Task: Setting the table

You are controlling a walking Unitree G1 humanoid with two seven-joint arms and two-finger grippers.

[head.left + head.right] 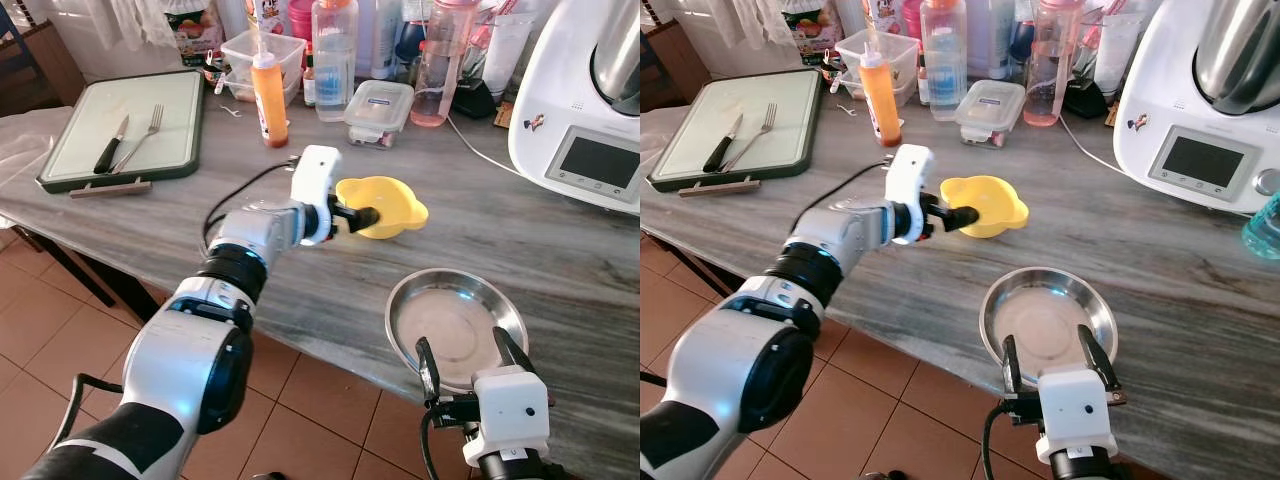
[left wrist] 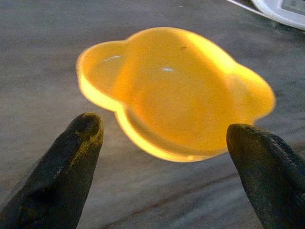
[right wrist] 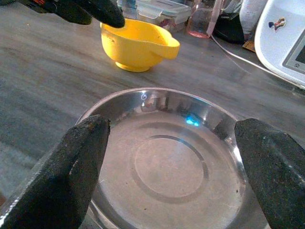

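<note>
Both grippers spread wide, holding nothing.
Left gripper [image 2: 164, 143] at yellow bowl [image 1: 385, 205]; right gripper [image 3: 174, 157] straddles steel plate [image 3: 167, 162].

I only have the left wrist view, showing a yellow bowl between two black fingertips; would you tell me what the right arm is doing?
Observer: The right gripper sits at the counter's near edge with its fingers spread either side of a steel plate.
Operator: Thanks. Is that plate near my bowl?
Observer: It lies nearer the robot than the yellow bowl and a little to the right, apart from it.
Operator: And is any cutlery around?
Observer: A knife and a fork lie on a green-rimmed tray, far to the left on the counter.
Operator: Is my left gripper gripping the bowl?
Observer: The left gripper is open, fingers either side of the bowl's near rim.
</note>
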